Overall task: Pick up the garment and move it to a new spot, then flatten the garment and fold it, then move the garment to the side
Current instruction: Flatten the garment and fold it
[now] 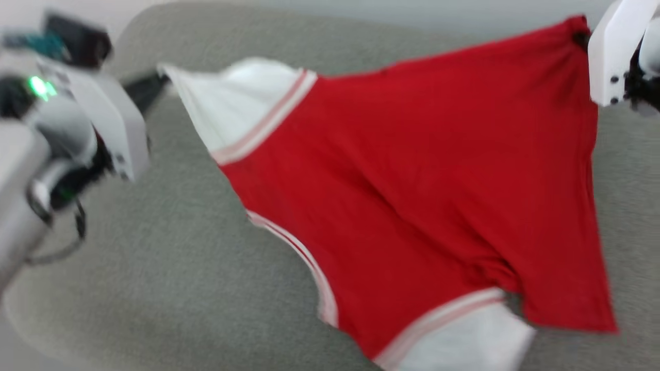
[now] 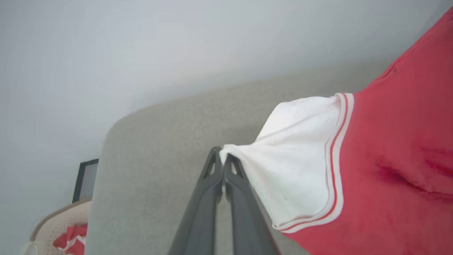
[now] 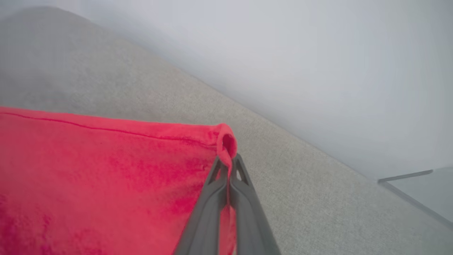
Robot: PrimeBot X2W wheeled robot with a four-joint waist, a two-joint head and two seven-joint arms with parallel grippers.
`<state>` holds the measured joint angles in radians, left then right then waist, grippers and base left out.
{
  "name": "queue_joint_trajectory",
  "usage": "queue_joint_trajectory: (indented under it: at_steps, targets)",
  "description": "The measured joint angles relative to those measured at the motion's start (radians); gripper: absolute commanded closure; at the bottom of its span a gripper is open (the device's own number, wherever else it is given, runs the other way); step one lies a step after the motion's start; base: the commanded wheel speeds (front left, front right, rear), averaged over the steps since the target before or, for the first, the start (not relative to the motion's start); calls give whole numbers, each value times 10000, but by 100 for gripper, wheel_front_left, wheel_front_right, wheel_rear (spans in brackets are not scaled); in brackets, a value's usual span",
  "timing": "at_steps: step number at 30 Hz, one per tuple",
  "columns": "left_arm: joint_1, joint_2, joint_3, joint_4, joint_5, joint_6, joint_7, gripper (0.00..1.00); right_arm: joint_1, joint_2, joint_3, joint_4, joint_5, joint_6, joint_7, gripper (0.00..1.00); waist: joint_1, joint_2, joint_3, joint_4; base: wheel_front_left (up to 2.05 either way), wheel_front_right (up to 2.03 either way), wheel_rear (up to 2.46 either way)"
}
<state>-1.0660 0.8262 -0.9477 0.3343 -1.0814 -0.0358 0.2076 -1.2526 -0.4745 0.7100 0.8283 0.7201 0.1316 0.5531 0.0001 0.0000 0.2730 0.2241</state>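
Observation:
The garment (image 1: pixel 412 175), a red T-shirt with white sleeves and striped seams, hangs stretched between my two grippers above the grey surface (image 1: pixel 170 247). My left gripper (image 2: pixel 223 159) is shut on the tip of a white sleeve (image 2: pixel 290 170); in the head view its dark fingers (image 1: pixel 147 87) reach the sleeve corner at upper left. My right gripper (image 3: pixel 226 163) is shut on a rolled red corner of the garment (image 3: pixel 106 166); its white wrist (image 1: pixel 613 51) shows at the top right. The other white sleeve (image 1: pixel 474 340) hangs low at the bottom.
A pale wall rises behind the grey surface. In the left wrist view a beige perforated basket (image 2: pixel 56 226) holding red-and-white cloth sits at lower left, beside a dark-framed panel (image 2: pixel 85 179). A thin dark rail (image 3: pixel 407 175) crosses the right wrist view's lower right.

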Motion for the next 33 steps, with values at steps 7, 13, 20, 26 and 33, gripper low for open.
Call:
queue_joint_trajectory:
  at_steps: [7, 13, 20, 26, 33]
  targets:
    - [-2090, -146, 274, 589, 679, -217, 370, 100, -393, -113, -474, -627, -268, 0, -616, 100, 0, 0, -594, -696, 0, 0, 0]
    - [-3579, -537, 437, 1450, 1131, -439, 301, 100, -601, -102, -1016, -1306, -539, -2, -1051, 100, 0, 0, -1018, -1216, 0, 0, 0]
    - [-4835, -915, 464, 2431, 1578, -631, 23, 100, -630, -17, -1824, -2201, -974, 0, -1235, 100, -1, 0, -1332, -1662, 0, 0, 0]
    - [-5687, -1139, 458, 3246, 1776, -790, -339, 100, -627, 46, -2704, -2769, -1615, 0, -1310, 100, 0, 0, -1208, -1823, 0, 0, 0]
    - [-6442, -1689, 468, 4266, 1893, -876, -878, 100, -776, 537, -3521, -2817, -2527, 0, -1605, 100, -1, 0, -548, -1894, 0, 0, 0]
